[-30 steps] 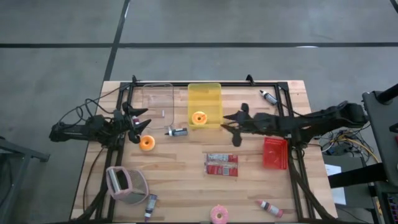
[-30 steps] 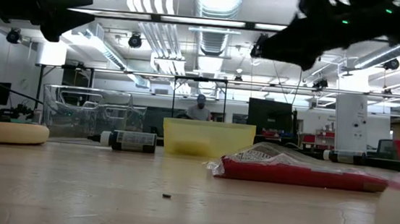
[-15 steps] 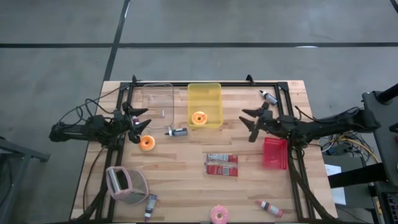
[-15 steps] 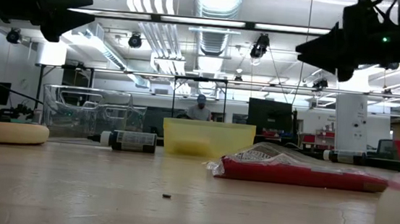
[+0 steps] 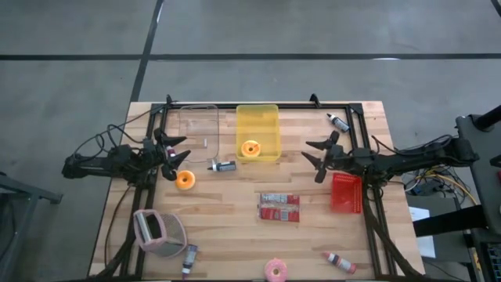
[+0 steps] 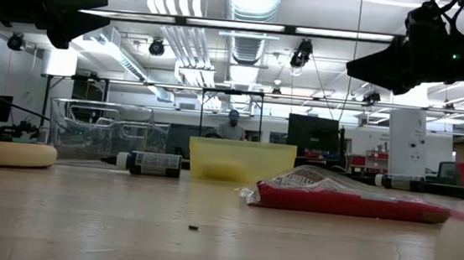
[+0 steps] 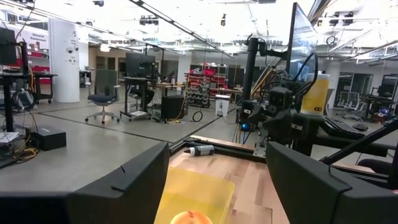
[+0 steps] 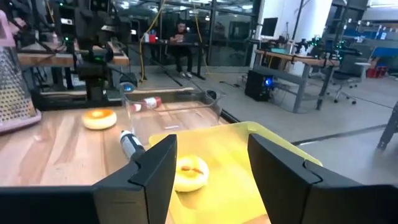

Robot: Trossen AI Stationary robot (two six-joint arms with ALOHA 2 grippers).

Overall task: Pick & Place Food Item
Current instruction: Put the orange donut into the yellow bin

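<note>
An orange donut (image 5: 250, 148) lies on the floor of the yellow bin (image 5: 257, 117) at the table's far middle; the right wrist view shows the donut (image 8: 189, 173) in the bin (image 8: 273, 149). A second orange donut (image 5: 185, 179) rests on the table close to my left gripper (image 5: 176, 153), which hovers open and empty at the left. My right gripper (image 5: 311, 159) hangs open and empty above the table, right of the bin and pointing toward it. A pink donut (image 5: 275, 270) lies at the near edge, and a red packet (image 5: 279, 207) lies flat in the middle.
A clear container (image 5: 197, 125) stands left of the bin, with a small bottle (image 5: 222, 165) lying near it. A red basket (image 5: 346, 193) is below my right arm. A pink grater (image 5: 159, 232) sits near left. More bottles lie at the far right (image 5: 338, 121) and the near right (image 5: 340, 262).
My right gripper has drawn back from beside the yellow bin toward the table's right edge, empty. The donut in the bin has stayed where it was.
</note>
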